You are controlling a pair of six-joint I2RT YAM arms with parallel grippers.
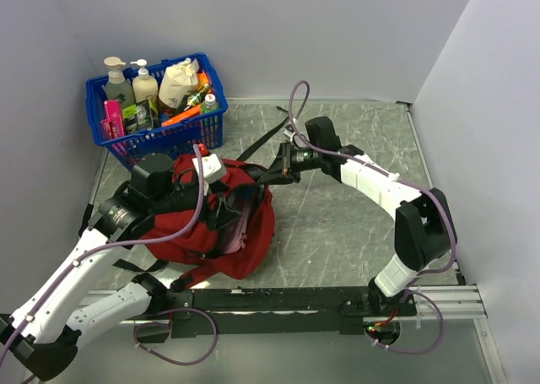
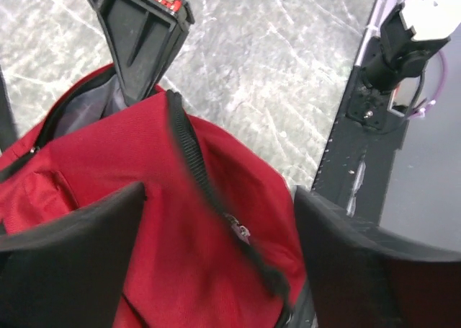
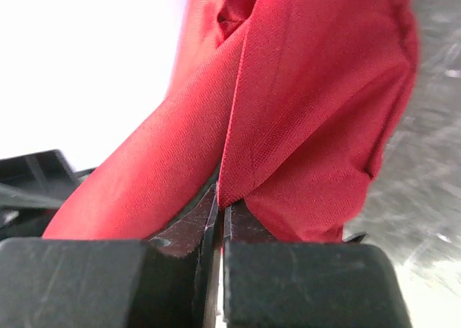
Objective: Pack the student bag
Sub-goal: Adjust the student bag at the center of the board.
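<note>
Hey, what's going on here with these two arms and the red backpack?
Both arms are working on the student bag, which lies slumped on the table. The right gripper is shut on a fold of the bag's red fabric at its far edge. The left gripper hangs open over the top of the bag, fingers spread either side of a black zipper, holding nothing. The blue basket of bottles stands behind the bag, and neither gripper is touching it.

Marbled grey table [image 1: 337, 224], white walls [image 1: 295, 29]
</note>
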